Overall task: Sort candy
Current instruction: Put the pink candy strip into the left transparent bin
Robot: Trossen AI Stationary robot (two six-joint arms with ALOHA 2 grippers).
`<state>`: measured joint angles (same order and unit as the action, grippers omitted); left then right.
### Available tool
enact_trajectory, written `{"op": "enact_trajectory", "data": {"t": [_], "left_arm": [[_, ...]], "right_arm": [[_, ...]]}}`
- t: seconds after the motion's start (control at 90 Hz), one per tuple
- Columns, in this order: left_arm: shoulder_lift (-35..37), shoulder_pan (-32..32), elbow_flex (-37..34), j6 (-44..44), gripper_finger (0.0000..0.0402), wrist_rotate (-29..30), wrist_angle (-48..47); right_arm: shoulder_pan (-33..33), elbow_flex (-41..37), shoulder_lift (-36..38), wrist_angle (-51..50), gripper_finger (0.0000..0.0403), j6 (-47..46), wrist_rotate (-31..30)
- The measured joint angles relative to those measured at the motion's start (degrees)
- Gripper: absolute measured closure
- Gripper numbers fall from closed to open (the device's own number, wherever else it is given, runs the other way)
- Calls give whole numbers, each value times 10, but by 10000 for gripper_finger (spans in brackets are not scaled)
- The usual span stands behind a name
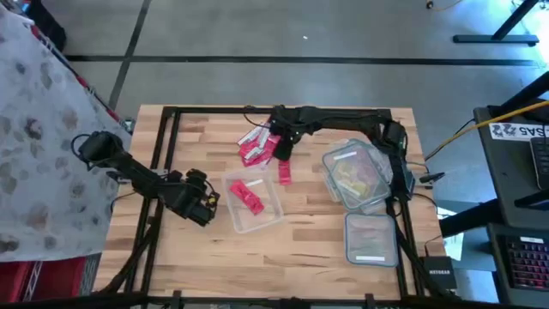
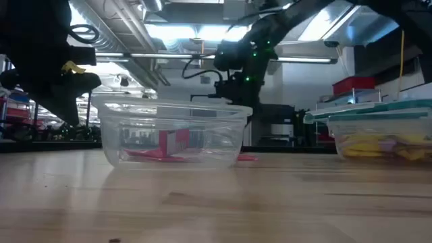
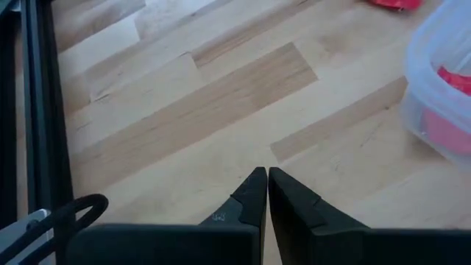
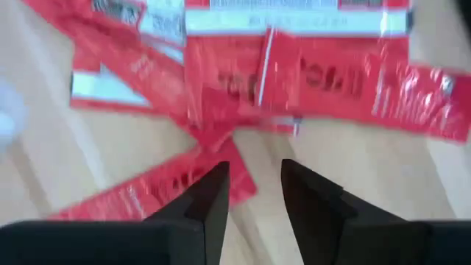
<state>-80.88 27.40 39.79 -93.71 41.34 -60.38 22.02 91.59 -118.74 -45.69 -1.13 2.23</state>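
Several red wrapped candy pieces [image 1: 256, 146] lie in a pile on the table's far middle. My right gripper [image 4: 254, 173] is over this pile [image 4: 294, 81], open, its fingertips pointing down at the wrappers with nothing between them. One red piece [image 1: 284, 172] lies alone beside the pile. A clear tub [image 1: 255, 204] in the middle of the table holds red candy [image 2: 174, 142]. A second clear tub [image 1: 356, 176] to the right holds yellow candy [image 2: 378, 144]. My left gripper [image 3: 266, 177] is shut and empty above bare wood, left of the red-candy tub [image 3: 441, 81].
A third clear tub with a teal-edged lid [image 1: 371, 239] sits at the near right. A black metal frame [image 1: 163, 154] runs along the table's left, far and right edges. Bare wood lies along the near edge. A patterned cloth [image 1: 43, 129] hangs beyond the left edge.
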Motion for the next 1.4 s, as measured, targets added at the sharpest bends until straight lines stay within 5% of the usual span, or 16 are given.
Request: {"op": "enact_trajectory", "data": {"t": [0.356,0.489,0.656,0.956,1.211,1.4], "left_arm": [[0,0,0,1,402,19,0],[0,0,0,0,402,19,2],[0,0,0,1,402,18,14],[0,0,0,8,402,17,24],[0,0,0,9,402,17,26],[0,0,0,8,402,17,24]], "right_arm": [[-65,-98,-5,98,137,45,33],[-74,-121,-8,120,120,38,9],[-75,-145,-13,140,181,20,0],[-75,-150,8,108,386,30,-16],[-81,-119,111,90,397,66,-68],[-103,-98,136,163,382,74,58]]}}
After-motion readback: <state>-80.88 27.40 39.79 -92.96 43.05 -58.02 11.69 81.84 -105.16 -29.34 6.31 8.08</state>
